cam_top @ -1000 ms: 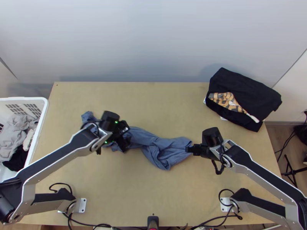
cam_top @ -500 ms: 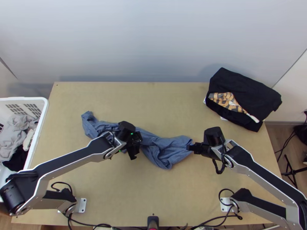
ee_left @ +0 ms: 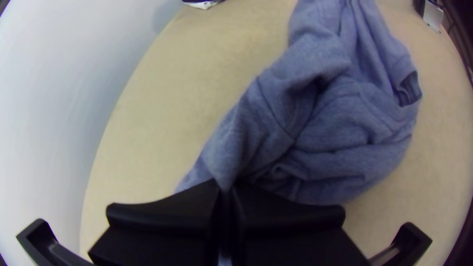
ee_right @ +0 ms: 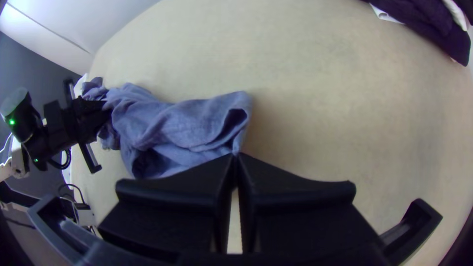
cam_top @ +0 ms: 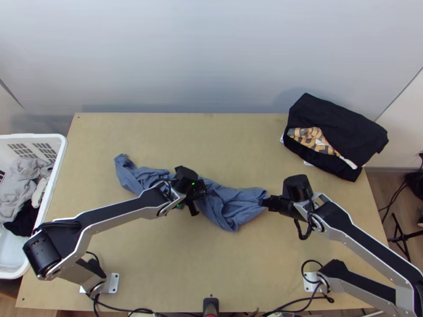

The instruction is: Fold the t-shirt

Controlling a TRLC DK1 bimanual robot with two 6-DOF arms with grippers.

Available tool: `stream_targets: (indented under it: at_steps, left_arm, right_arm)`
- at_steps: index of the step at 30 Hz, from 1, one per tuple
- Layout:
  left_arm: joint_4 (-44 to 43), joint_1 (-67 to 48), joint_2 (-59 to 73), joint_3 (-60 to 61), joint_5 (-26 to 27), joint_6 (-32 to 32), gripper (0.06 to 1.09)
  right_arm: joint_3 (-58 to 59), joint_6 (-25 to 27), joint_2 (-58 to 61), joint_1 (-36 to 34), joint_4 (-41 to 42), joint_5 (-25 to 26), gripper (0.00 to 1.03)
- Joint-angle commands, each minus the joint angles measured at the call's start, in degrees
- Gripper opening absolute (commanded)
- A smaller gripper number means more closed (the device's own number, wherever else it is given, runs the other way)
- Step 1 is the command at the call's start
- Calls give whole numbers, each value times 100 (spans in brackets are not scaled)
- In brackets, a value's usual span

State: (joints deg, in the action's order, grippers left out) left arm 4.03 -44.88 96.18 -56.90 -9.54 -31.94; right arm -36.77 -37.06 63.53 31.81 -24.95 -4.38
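A blue t-shirt (cam_top: 232, 203) is pinched at its mid-length by the left gripper (ee_left: 225, 186), the cloth caught between closed black fingers, while one end is clamped in the closed right gripper (ee_right: 235, 155). The garment is laid bunched and twisted in a long strip across the middle of the wooden table (cam_top: 238, 264), its far end trailing past the left gripper. The shirt appears to be at the straightening stage, with no neat fold made; next, the two held parts likely need to be drawn apart and the cloth spread flat. Soft, matte fabric is gathered in rounded ridges, crossed by thin seams, and a loose, mouth-like opening is formed beside the right gripper. Beyond, black cloth (cam_top: 338, 127) is piled in a slab, and rumpled grey clothes (cam_top: 21, 182) are held in a white plastic basket (cam_top: 31, 136).
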Motion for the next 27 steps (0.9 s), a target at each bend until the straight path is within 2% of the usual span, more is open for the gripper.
stream_targets:
  at_steps: [1, 7, 14, 18, 27]
  left_arm:
    - [63, 147, 234, -488, 14, 101, 9]
    - [827, 428, 234, -1394, 119, 549, 9]
    - [1873, 938, 147, -2527, 699, 1498, 9]
    - [1952, 1025, -29, -2765, 752, 1753, 9]
    - [2102, 1113, -187, -2756, 752, 2184, 9]
  right_arm:
    - [153, 6, -139, 115, -1, -124, 3]
    - [461, 67, -95, 317, 236, -168, 3]
    - [575, 23, 11, -202, 825, -159, 3]
    - [215, 6, -236, -615, 1168, -115, 3]
    - [-84, -21, -745, -1169, 2469, 412, 3]
